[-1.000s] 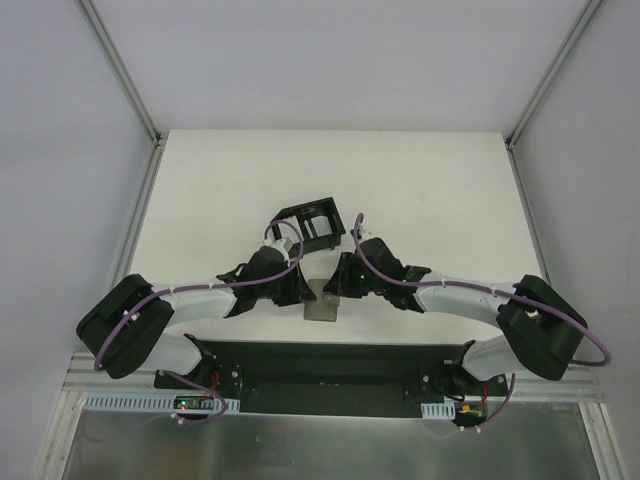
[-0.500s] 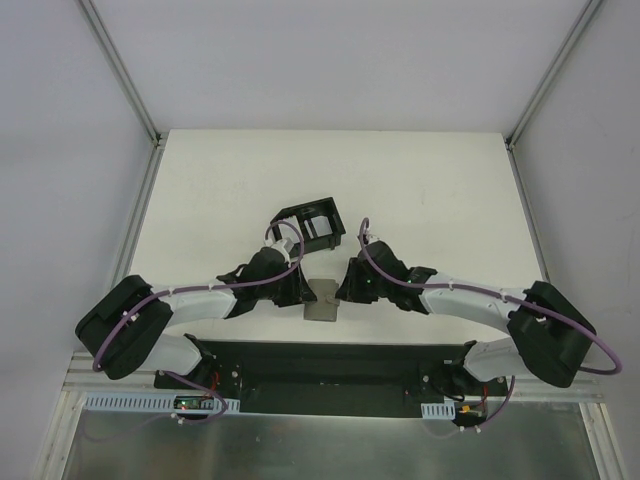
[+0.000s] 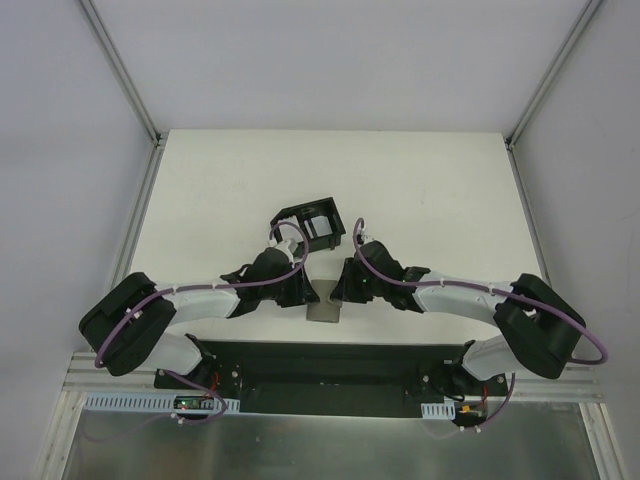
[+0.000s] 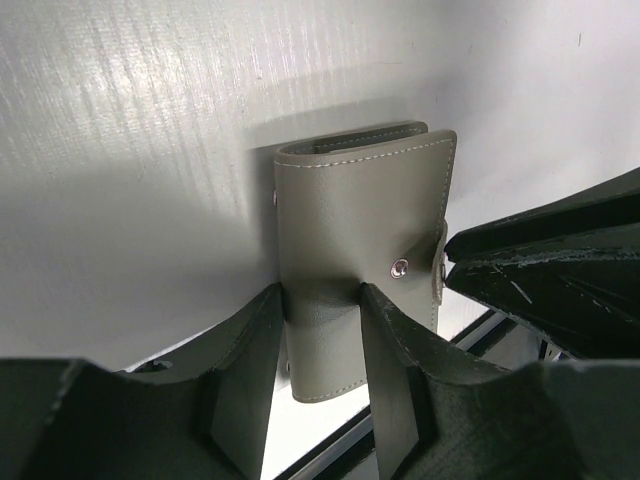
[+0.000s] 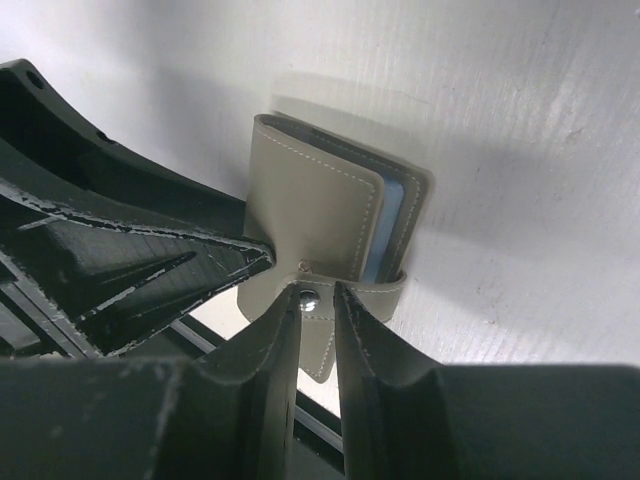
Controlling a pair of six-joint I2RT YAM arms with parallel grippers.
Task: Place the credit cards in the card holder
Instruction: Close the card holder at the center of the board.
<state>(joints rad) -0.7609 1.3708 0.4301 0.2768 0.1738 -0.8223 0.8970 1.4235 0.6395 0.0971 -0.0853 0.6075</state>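
While it is lying on the white table [image 3: 420,190], the grey card holder [image 4: 360,220] has the 2 fingers of the right gripper [image 5: 318,318] slightly apart at its closing tab. At the card holder's spine side, the left gripper [image 4: 322,300] is straddling the cover, fingers apart; whether it is gripping, I cannot tell. Just beyond the card holder, a black tray [image 3: 312,222] is sitting.

1. A white table [image 3: 430,200] is seen from above (in the wrist views its surface is shown matt and faintly ribbed).
2. A black tray [image 3: 312,222] with dividers is set near the table's middle, turned at an angle to the edges.
3. A grey card holder [image 3: 322,308] is laid just in front of the tray, toward the near edge; it is folded, and pale blue is shown between its covers.
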